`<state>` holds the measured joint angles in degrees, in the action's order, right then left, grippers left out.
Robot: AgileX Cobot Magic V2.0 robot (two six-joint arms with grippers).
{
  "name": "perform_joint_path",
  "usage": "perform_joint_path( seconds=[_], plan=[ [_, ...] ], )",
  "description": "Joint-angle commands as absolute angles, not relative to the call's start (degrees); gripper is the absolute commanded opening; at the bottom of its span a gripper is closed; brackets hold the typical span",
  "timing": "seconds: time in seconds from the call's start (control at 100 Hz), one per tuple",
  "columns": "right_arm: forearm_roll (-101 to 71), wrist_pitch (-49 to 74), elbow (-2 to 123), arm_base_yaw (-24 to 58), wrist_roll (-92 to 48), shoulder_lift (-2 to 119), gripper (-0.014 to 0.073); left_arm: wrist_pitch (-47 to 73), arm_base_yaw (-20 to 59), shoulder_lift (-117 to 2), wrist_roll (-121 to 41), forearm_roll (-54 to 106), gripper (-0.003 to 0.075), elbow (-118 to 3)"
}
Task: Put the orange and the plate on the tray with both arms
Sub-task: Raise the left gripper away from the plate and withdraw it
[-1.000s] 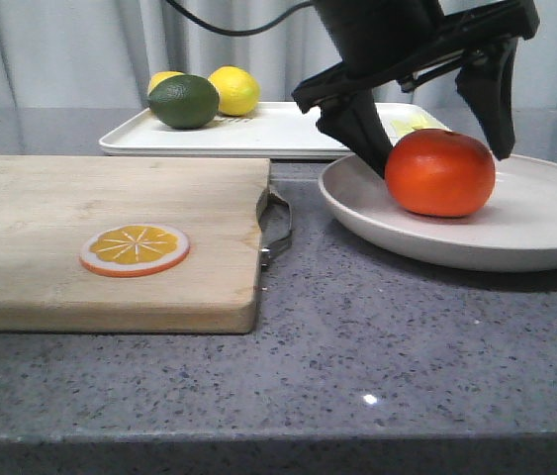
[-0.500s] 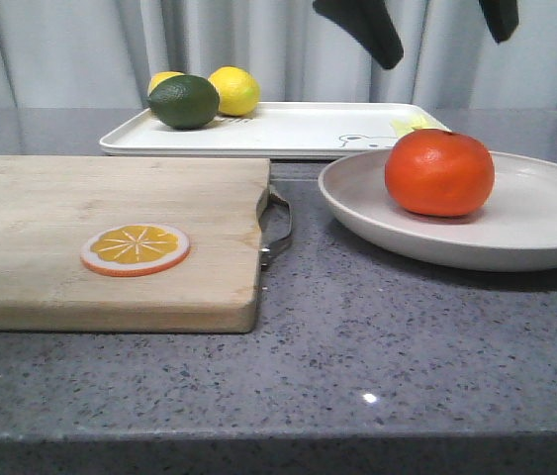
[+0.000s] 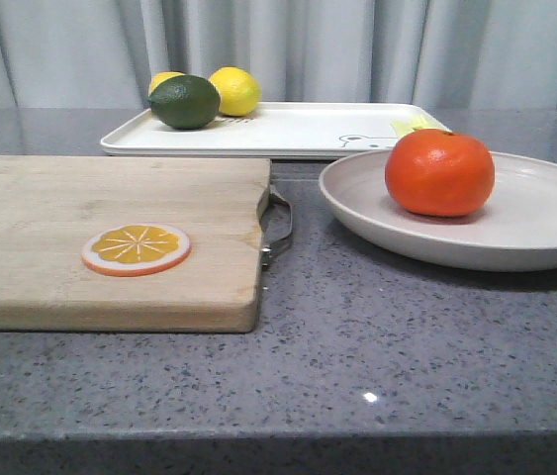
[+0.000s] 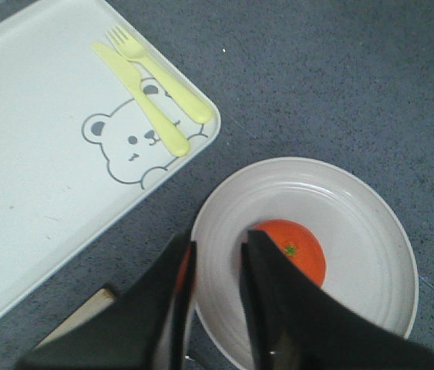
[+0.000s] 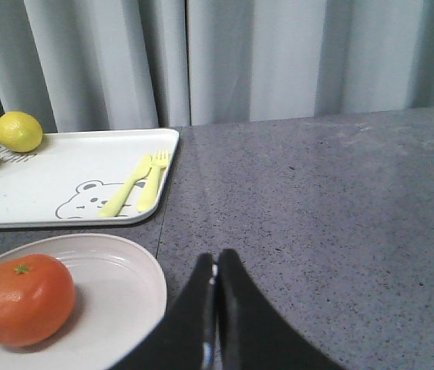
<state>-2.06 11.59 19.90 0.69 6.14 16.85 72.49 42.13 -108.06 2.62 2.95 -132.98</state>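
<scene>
We see orange [image 3: 439, 172] sitting in plate [image 3: 515, 213], plate on desk [image 3: 377, 336] just beside tray [image 3: 278, 129], not on it; sensible staging, we judge, so fruit rides along when plate is carried over. Left hand [image 4: 215, 270] hangs high above plate, fingers slightly parted, holding nothing. Right hand [image 5: 215, 297] above bare desk beside plate, fingers pressed together, empty. Neither touches anything.

The left gripper [image 4: 217, 308], whose fingers [image 4: 172, 308] straddled the orange [image 3: 439, 172] earlier, is now lifted clear above it, the fruit left below on the plate [image 3: 545, 223].
</scene>
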Motion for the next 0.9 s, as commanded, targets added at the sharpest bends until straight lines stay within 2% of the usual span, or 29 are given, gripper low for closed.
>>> perform_joint_path(
  seconds=[0.0, 0.09, 0.37, 0.89],
  plan=[
    [-1.98, 8.37, 22.01, 0.48, 5.96, 17.82, -0.0057, 72.16, 40.97, -102.0, 2.95, 1.82, 0.0036, -134.48],
    [-1.98, 8.87, 22.01, 0.48, 5.96, 17.82, -0.0057, 72.16, 39.35, -99.38, 2.95, 1.03, -0.002, -133.81],
    [-1.98, 10.38, 22.01, 0.48, 5.96, 17.82, -0.0057, 71.23, 33.44, -88.73, 2.95, -0.56, -0.002, -123.72],
    [-1.98, 13.26, 22.07, 0.48, 5.91, 19.13, -0.0057, 51.52, 31.74, -62.51, 3.07, -5.63, -0.002, -86.98]
  ],
)
